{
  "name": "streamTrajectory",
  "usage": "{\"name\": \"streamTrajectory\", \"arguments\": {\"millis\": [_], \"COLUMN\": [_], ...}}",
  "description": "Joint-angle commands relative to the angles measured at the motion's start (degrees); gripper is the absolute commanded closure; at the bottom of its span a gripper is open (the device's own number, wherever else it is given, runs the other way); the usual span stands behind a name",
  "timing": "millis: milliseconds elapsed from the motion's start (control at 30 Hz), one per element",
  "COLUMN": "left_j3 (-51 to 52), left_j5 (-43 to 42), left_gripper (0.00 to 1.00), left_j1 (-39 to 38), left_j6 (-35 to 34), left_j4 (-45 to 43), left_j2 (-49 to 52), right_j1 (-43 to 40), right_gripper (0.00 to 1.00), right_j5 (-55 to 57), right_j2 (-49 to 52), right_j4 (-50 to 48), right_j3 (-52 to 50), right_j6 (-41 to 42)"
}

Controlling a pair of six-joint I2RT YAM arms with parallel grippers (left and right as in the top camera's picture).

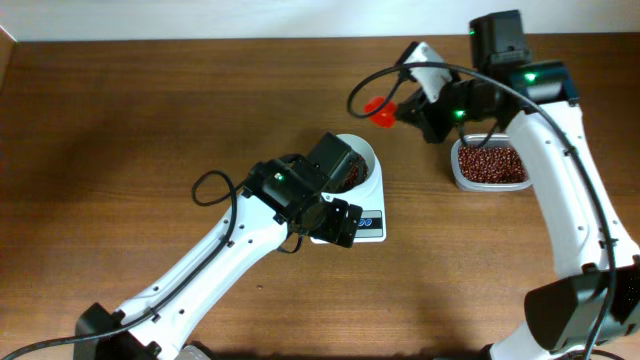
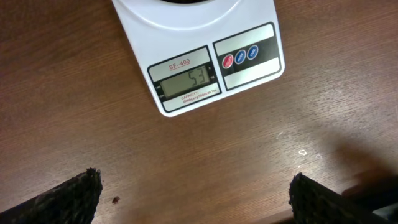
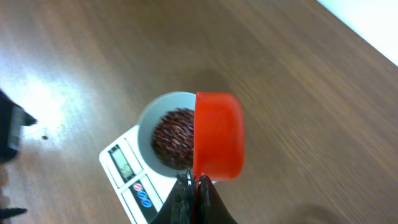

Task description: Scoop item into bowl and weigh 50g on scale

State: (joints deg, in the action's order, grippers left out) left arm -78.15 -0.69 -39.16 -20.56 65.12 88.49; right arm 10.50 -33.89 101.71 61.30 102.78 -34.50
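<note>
Left gripper point(image 2: 196, 198): it hangs wide open and empty just in front of the scale point(image 2: 186, 28). As I read it, it is parked there so that your wrist camera faces the display point(image 2: 189, 79).
Display: it shows 53.
Bowl point(image 3: 149, 112): it sits on the scale's platform, so whatever goes in is weighed at once.
Beans point(image 3: 174, 137): one heap lies in the bowl. The stock fills the clear tub point(image 1: 488, 186), well apart on the bench point(image 1: 120, 120) to the right.
Right gripper point(image 3: 194, 186): it is clamped shut on the handle of the red scoop point(image 3: 217, 134).
Scoop position: from overhead it is raised between bowl and tub, clear of both. You cannot tell whether it carries beans.
Judgement: you likely need to add a few beans, not take any out.
</note>
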Motion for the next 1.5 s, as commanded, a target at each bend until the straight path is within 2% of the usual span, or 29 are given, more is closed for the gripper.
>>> {"name": "streamTrajectory", "arguments": {"millis": [0,100,467,1167,1333,1467], "left_j3": [0.26,0.26,0.26,0.26,0.26,0.28], "left_j5": [-0.42,-0.42,-0.42,-0.42,-0.42,-0.42], "left_gripper": [0.01,0.01,0.01,0.01,0.01,0.01], "left_j1": [-0.07,-0.07,-0.07,-0.07,-0.07,-0.07], "left_j6": [0.52,0.52,0.52,0.52,0.52,0.52], "left_j4": [-0.07,-0.07,-0.07,-0.07,-0.07,-0.07], "left_j2": [-1.07,-1.07,-1.07,-1.07,-1.07,-1.07], "right_j1": [3.91,6.4,7.13,7.17,7.17,7.17], "right_gripper": [0.96,0.96,0.96,0.96,0.96,0.96], "right_j5": [-1.33,-0.83,3.63,6.03,-0.04,-0.2], "right_j2": [1.14,3.74,12.31,16.76,16.76,16.76], "right_j4": [-0.13,-0.2,-2.16,-3.02,-2.73,0.04], "right_j3": [-1.38,-1.38,-1.38,-3.87,-5.29,-5.29], "right_j6": [0.7,0.85,0.85,0.9,0.87,0.87]}}
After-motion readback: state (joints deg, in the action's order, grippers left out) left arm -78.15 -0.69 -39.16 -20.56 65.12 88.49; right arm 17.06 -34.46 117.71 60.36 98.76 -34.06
